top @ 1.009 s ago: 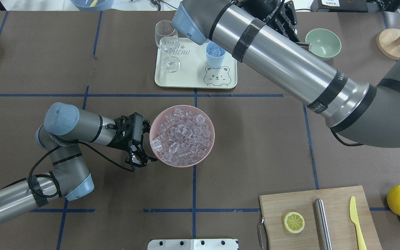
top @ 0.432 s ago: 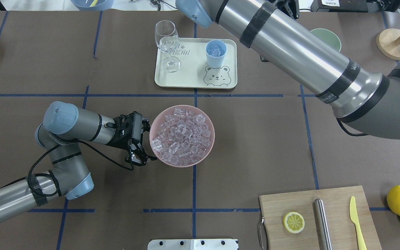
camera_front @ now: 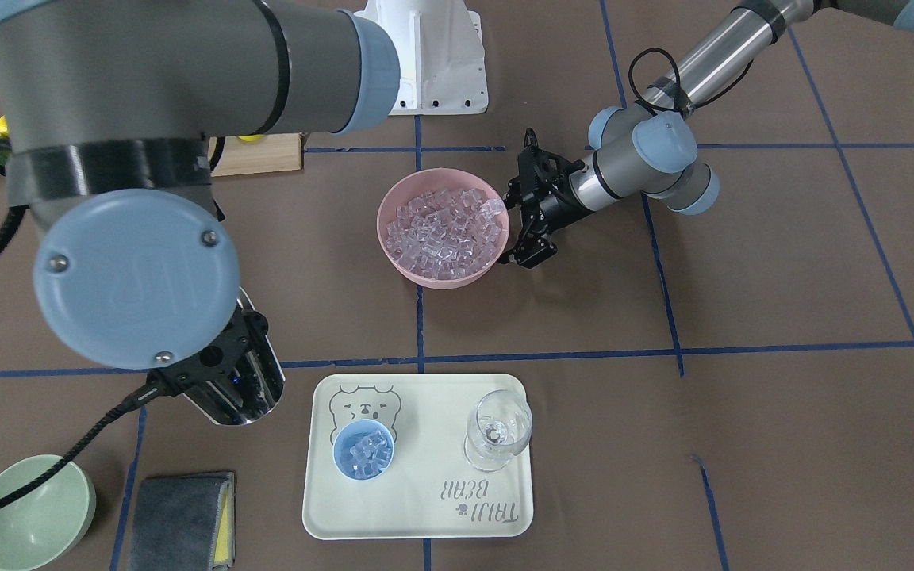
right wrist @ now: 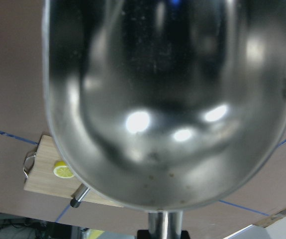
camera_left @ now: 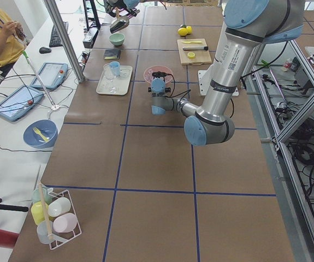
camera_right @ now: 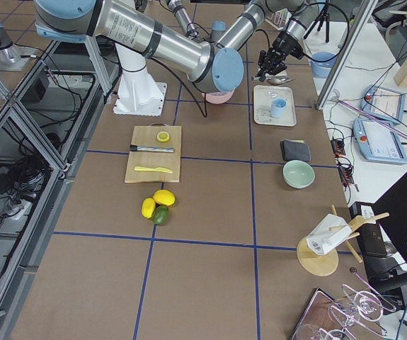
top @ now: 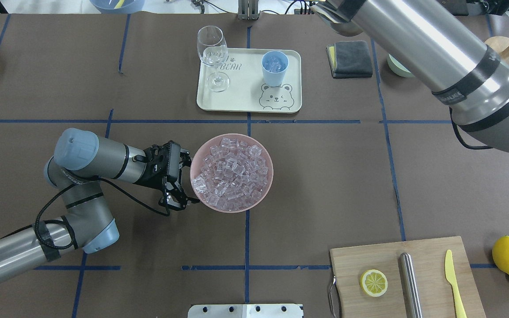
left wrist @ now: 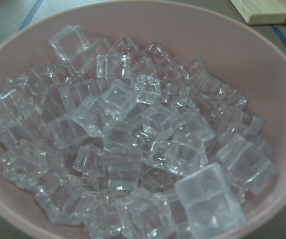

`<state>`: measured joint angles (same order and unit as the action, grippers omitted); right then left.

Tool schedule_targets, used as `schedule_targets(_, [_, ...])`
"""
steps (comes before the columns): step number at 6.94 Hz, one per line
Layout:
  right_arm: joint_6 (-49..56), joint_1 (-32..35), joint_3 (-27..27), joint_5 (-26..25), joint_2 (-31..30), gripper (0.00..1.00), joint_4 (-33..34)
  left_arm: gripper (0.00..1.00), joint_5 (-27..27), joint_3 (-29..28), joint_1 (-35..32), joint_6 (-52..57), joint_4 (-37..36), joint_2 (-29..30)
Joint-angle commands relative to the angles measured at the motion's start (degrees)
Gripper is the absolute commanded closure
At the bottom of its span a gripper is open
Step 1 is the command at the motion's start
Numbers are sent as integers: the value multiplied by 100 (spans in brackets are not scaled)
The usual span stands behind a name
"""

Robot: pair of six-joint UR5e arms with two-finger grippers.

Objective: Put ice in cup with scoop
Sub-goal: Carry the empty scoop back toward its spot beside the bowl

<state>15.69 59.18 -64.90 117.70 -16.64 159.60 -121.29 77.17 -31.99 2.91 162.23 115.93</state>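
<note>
Clamping the scoop (right wrist: 167, 99), right end effector (camera_front: 224, 373) hovers; left end effector (top: 187, 180) seems wide.

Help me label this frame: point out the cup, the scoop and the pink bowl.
cup (top: 274, 79): overhead view, side wall
scoop (right wrist: 167, 99): right wrist view, inside of trough
pink bowl (top: 272, 174): overhead view, right rim

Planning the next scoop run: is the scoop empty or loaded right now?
Empty: in the right wrist view the scoop shows a bare, shiny trough.
</note>
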Motion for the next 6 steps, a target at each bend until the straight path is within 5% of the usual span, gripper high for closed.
schedule_targets(1, [-1223,128,-1944,331,-1052,100,334,0,0,0,-1,-1,1,0])
schedule_targets(2, [-1444,164,-3340,681,-2252,100,318,0,0,-9,-1,-1,1,0])
schedule_targets(4, [-2076,287,-4570,1088,-3577,100,282,0,0,-9,-1,-1,1,0])
schedule_targets(6, [-2622,208,-5514,1491,-5324,100,-975,0,9,-9,-1,-1,1,0])
